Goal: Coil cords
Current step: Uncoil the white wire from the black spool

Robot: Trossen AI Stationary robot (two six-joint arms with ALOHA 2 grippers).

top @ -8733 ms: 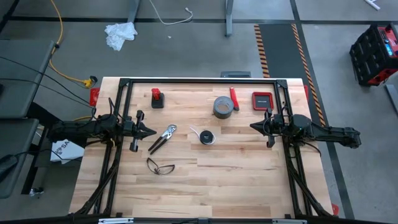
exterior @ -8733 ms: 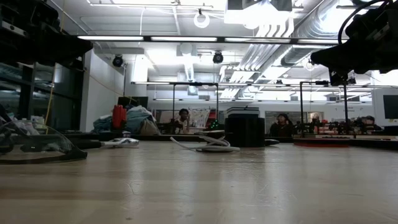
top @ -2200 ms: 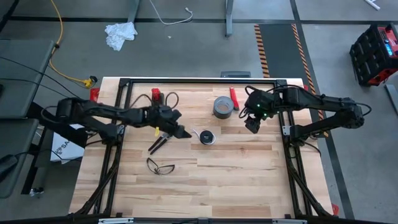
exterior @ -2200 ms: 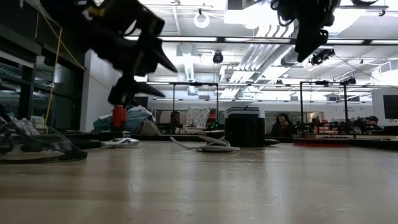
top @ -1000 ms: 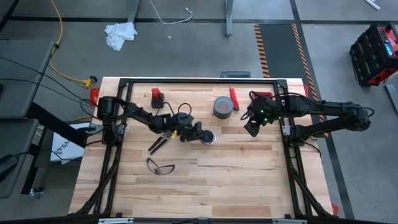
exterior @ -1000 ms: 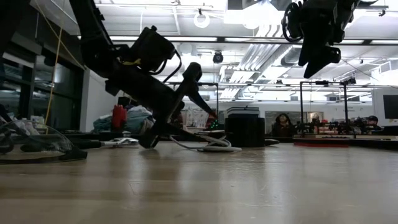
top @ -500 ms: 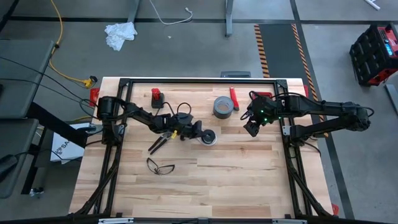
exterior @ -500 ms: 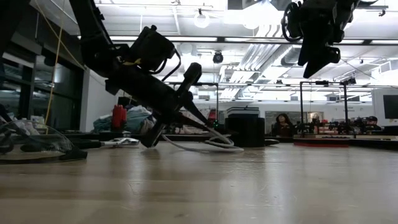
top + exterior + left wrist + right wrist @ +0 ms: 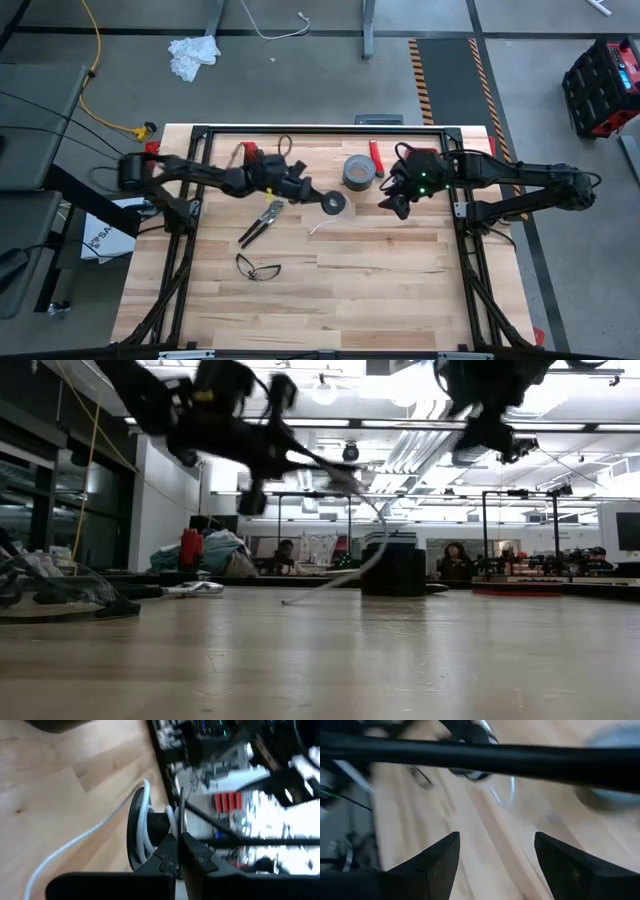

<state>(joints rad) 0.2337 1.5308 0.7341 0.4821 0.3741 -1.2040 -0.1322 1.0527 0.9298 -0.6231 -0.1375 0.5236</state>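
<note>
Wooden desk (image 9: pixel 380 290) now has no spool on it: the left tool (image 9: pixel 312 196) has closed on the spool (image 9: pixel 334 203) and lifted it beside the tape roll (image 9: pixel 358 171). Cord (image 9: pixel 318 226) hangs loose, still uncoiled. Right tool (image 9: pixel 392 205) moves, open, beside the roll.

Low view: left end effector (image 9: pixel 262 460) motion-blurred; spool (image 9: pixel 150 832) part-hidden by fingers.

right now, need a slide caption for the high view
Left tool lifts the small black round spool, its thin white cord trailing onto the wooden table, while the open right tool moves nearby.
</note>
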